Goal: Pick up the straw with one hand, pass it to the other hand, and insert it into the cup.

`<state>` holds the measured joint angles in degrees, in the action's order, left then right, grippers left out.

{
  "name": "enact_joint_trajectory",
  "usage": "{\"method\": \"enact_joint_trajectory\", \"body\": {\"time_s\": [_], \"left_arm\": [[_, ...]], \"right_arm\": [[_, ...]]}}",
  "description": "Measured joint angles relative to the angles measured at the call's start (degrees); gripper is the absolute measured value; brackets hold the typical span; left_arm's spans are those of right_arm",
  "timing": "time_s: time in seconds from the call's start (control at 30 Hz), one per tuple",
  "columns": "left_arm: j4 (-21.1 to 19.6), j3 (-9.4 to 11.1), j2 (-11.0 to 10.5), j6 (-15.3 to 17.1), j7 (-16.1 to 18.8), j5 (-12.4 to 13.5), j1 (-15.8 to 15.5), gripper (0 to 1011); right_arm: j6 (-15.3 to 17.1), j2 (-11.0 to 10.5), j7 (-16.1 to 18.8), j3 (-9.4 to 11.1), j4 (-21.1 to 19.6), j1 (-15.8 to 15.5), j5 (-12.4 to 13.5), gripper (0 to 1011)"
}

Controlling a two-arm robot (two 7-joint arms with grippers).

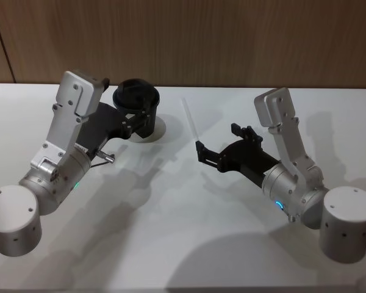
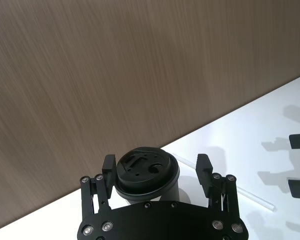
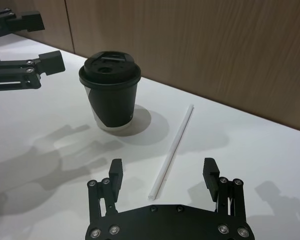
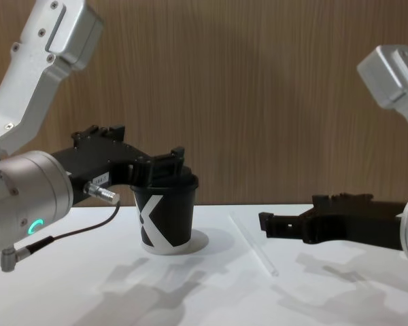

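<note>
reaching for the straw, pick-up not yet made
the straw [image 1: 190,121] lies flat on the table [image 1: 171,232], right of the cup [image 1: 136,97]. the right gripper [image 1: 218,139], jaws spread, sits low at its near end and must straddle it, then close. the left gripper [image 3: 47,42], also spread, hovers by the cup.

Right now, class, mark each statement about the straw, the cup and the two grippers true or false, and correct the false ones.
1. The straw lies flat on the table. True.
2. The right gripper grips the straw. False: it is open and the straw lies free.
3. The cup has its lid on. True.
4. The cup lies tipped over. False: it stands upright.
5. The left gripper is open, close to the cup. True.
</note>
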<state>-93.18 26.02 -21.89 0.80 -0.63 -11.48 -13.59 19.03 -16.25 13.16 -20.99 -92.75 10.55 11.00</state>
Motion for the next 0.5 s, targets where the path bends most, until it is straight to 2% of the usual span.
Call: {"method": "enact_joint_trajectory", "body": {"time_s": [0.5], "left_arm": [[0.00, 0.00, 0.00, 0.00, 0.00, 0.00, 0.00, 1002]], "right_arm": [[2.09, 1.47, 1.53, -0.54, 1.92, 1.73, 0.19, 1009]]}}
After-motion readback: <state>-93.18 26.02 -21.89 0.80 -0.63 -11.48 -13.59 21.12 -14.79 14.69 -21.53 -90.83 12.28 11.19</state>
